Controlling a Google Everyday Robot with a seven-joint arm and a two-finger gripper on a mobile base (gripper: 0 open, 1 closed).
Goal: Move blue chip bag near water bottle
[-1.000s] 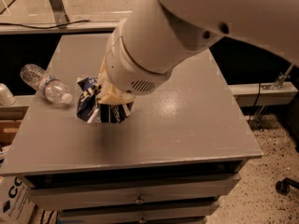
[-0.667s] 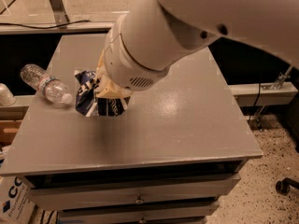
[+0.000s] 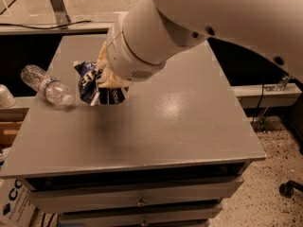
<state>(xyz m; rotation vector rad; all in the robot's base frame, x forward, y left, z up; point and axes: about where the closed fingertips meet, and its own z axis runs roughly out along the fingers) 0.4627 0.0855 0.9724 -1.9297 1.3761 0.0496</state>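
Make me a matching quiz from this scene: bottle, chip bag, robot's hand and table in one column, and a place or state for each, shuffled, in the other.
1. water bottle
2. blue chip bag
3. hand
4. table

A. crumpled, held just right of the bottle
B. grey, drawers below
C. lying on its side, table's left part
D. above the table, shut on the bag

Pairs: 1-C, 2-A, 3-D, 4-B

Grey drawer cabinet on speckled floor
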